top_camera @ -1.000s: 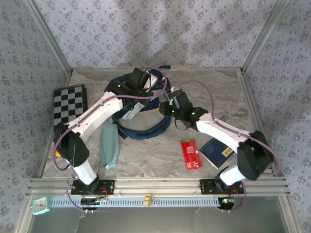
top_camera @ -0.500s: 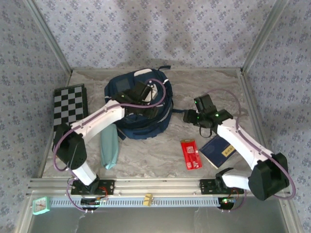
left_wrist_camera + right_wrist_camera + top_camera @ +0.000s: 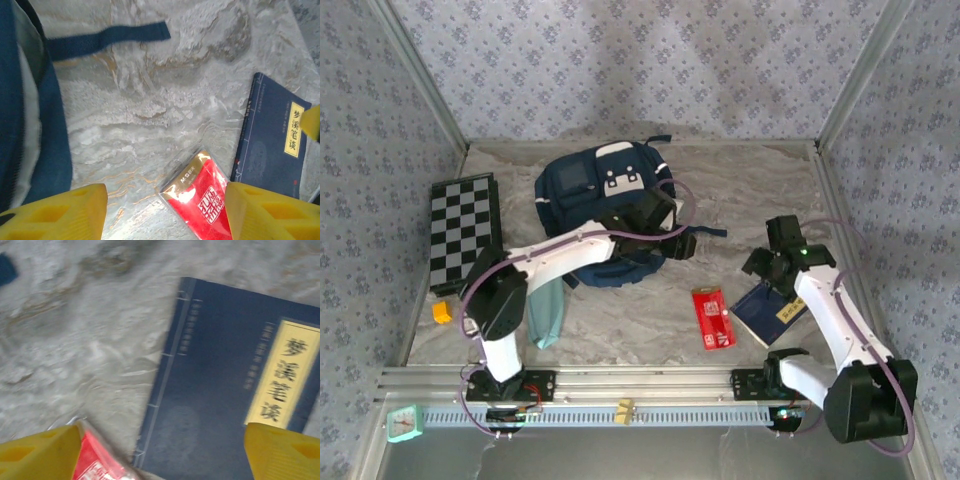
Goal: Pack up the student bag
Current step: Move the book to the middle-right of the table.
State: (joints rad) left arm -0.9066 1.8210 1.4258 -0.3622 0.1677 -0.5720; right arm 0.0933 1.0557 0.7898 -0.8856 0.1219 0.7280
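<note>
Bench (image 3: 750,190) with a grey marbled top, patterned walls on three sides. Upper centre of the overhead view: student bag (image 3: 605,195), navy, lying flat, white two-buckle panel (image 3: 620,180) facing up. One dark strap (image 3: 107,36) trails flat across the bench to the bag's right.

At the bag's lower right edge: left tool (image 3: 164,202), its arm reaching in from the lower left. Its yellow pads (image 3: 55,212) are spread wide, with nothing between them and nothing gripped. Its wrist view has the bag's blue edge down the left side and bare bench in the middle. At lower right are a red packet (image 3: 200,197) and a navy book (image 3: 270,135).

Right of centre overhead: right tool (image 3: 161,450), over the upper corner of the navy book. Its fingers are set well apart and it is empty. The wrist view is blurred. The book's yellow title label (image 3: 280,380) shows, but its characters are soft.

The red packet lies just left of the book. Whether the two touch is hard to tell.

Left edge: folded checkerboard (image 3: 463,230), and a small orange block (image 3: 442,313) below it. Lower left of the bag: teal pouch (image 3: 546,305), partly under the left arm.
</note>
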